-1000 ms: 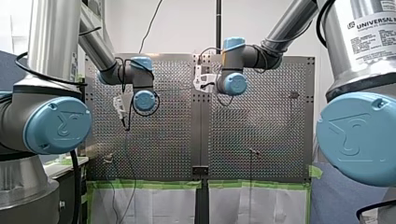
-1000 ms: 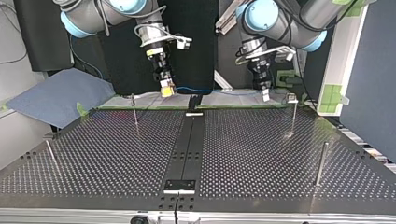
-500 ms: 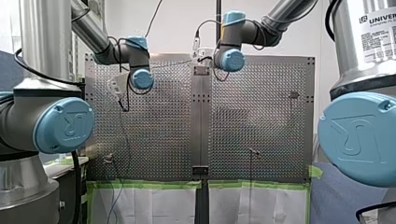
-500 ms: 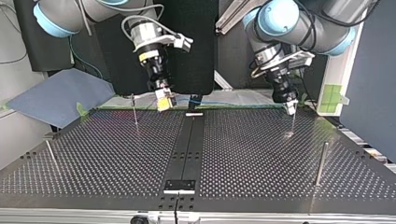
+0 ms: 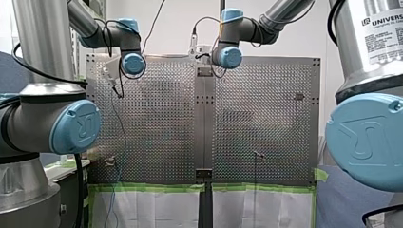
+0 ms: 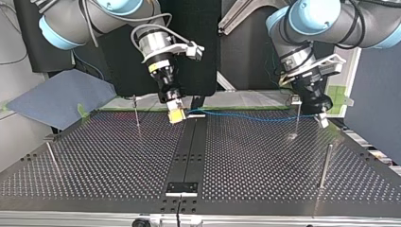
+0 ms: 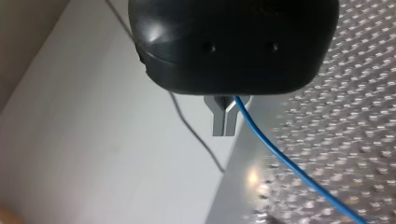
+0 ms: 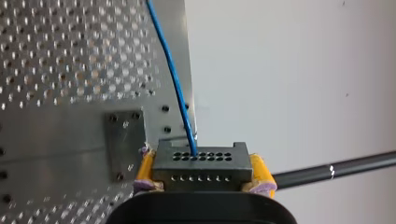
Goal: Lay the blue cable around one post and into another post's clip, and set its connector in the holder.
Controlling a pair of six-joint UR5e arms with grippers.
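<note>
- At the top view's far left, a blue sheet [image 6: 56, 97] lies off the perforated bench [image 6: 104, 161]. A short post [image 6: 51, 155] stands by the bench's left edge.
- Further right, a thin post [image 6: 136, 112] stands near the far edge.
- Next is my right arm [image 6: 156, 45], reaching in from the top edge. In the right wrist view, my right arm's jaws are clenched on the black connector [image 8: 201, 164], with a yellow pad [image 8: 145, 169] pressed to each end of it. The connector hangs in the air, clear of the bench.
- Beside it in the top view runs the dark centre strip [image 6: 189, 151]. A small black fixture [image 6: 196, 103] stands at its far end and a black plate [image 6: 181, 188] lies at its near end. I cannot tell how far along the strip the connector hangs.
- The blue cable [image 6: 250, 117] leaves the connector's holed face and stretches toward the right, nearly level and above the bench.
- It crosses a post with a clip [image 6: 296, 100] below the clip. I cannot tell whether it touches the post or which side it passes.
- Just right of that post in the top view are my left arm's jaws, below my left arm [image 6: 312, 28]. The left wrist view shows the metal fingers [image 7: 219, 122] pressed together with the cable pinched between them.
- At the far right, a plain post [image 6: 325, 165] stands well apart from the cable.
</note>
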